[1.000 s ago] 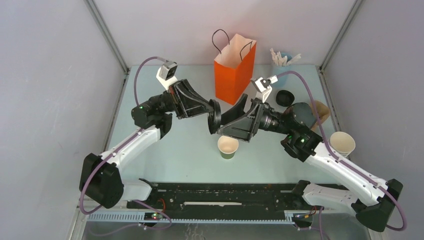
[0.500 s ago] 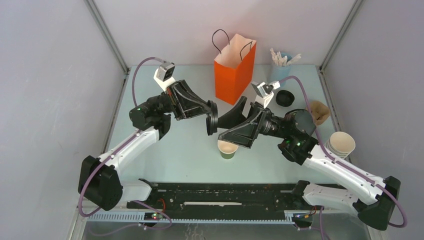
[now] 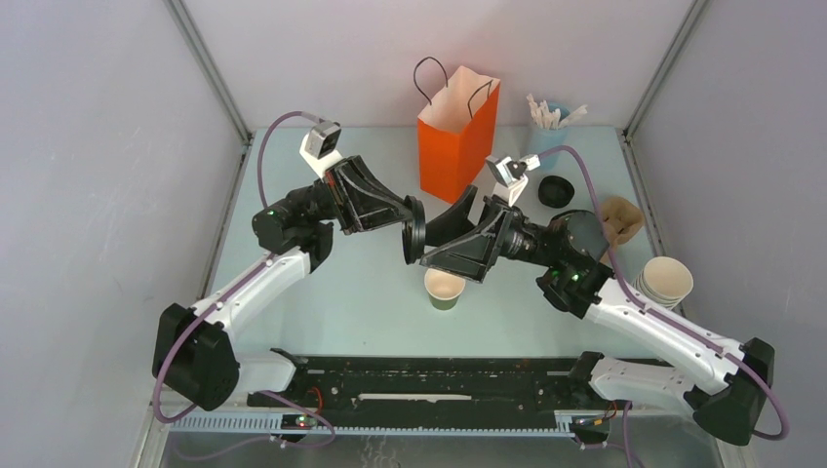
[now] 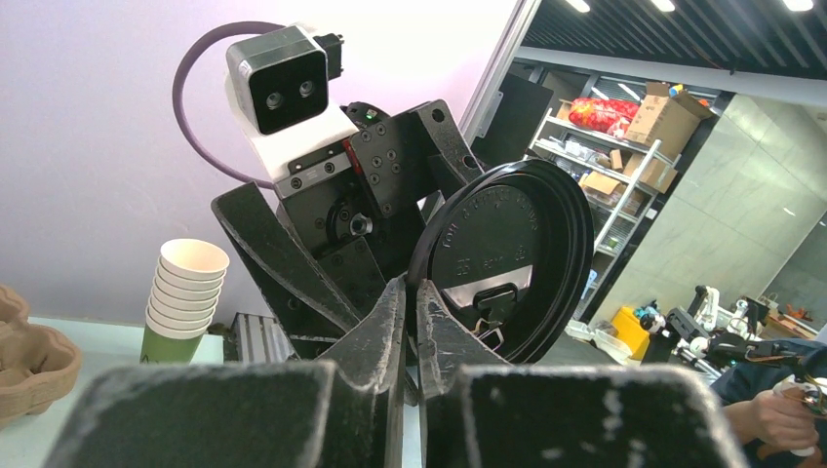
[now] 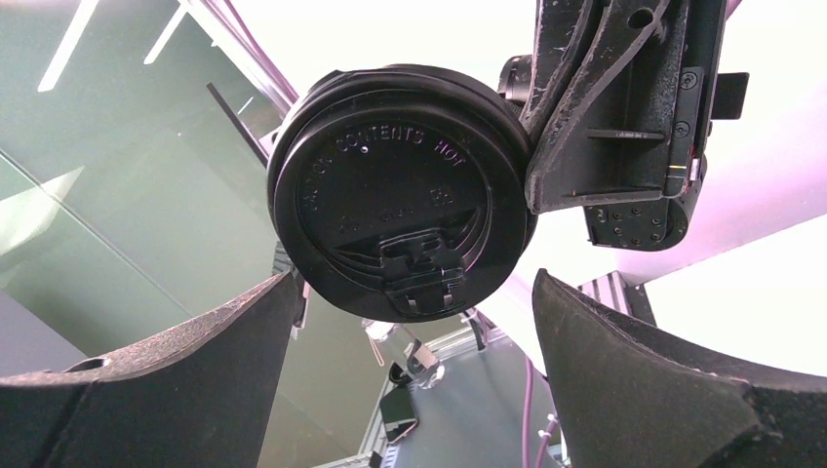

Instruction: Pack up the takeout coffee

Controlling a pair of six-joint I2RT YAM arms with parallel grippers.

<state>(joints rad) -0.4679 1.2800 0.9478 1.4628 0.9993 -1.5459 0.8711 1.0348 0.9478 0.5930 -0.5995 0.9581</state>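
The lid (image 4: 507,258), likely light and bendy, is clamped at its rim by the left hand (image 4: 410,292). The right hand (image 5: 414,292) is spread wide before it.

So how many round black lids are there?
2. One round black plastic lid is pinched on edge in the left arm's fingers, above the table. The second black lid lies near the pale blue cup; it might be a stack hiding more.
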